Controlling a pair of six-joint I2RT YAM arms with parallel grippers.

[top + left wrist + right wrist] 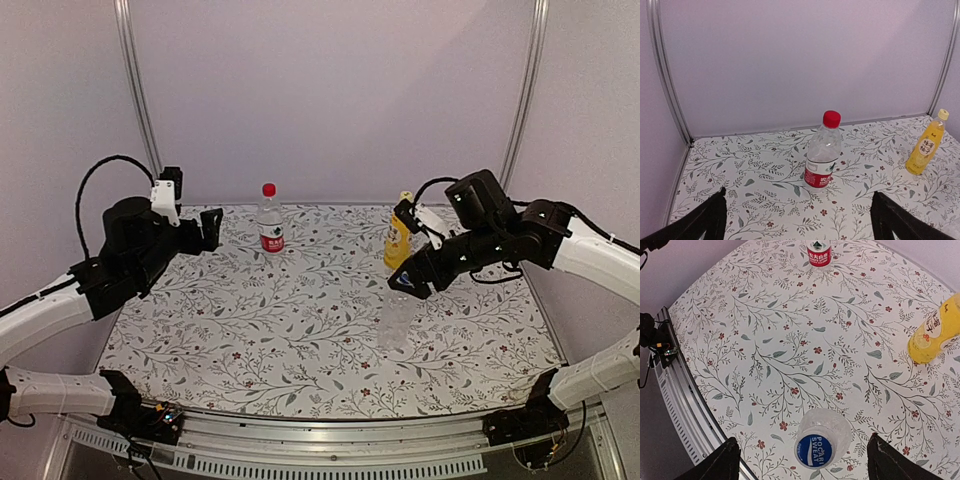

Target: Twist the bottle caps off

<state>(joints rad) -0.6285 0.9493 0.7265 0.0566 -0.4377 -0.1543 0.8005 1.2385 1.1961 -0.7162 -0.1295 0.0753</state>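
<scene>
Three bottles stand upright on the floral table. The clear bottle with the red-and-white label (pixel 270 228) and its red cap (pixel 268 189) are at the back centre, and also show in the left wrist view (pixel 822 155). My left gripper (pixel 205 232) is open and empty, to the left of this bottle and facing it. The yellow-orange bottle (pixel 396 243) has a yellow cap (pixel 405 197). The clear unlabelled bottle (pixel 395 322) stands right of centre. My right gripper (pixel 802 465) hovers open above it, fingers either side of its blue cap (pixel 814 450), not touching.
The floral table cover (pixel 250 330) ends at a metal rail (pixel 350 430) along the near edge. Purple walls with metal posts (pixel 137 90) close the back and sides. The yellow-orange bottle (pixel 935 335) stands close behind the right arm's wrist.
</scene>
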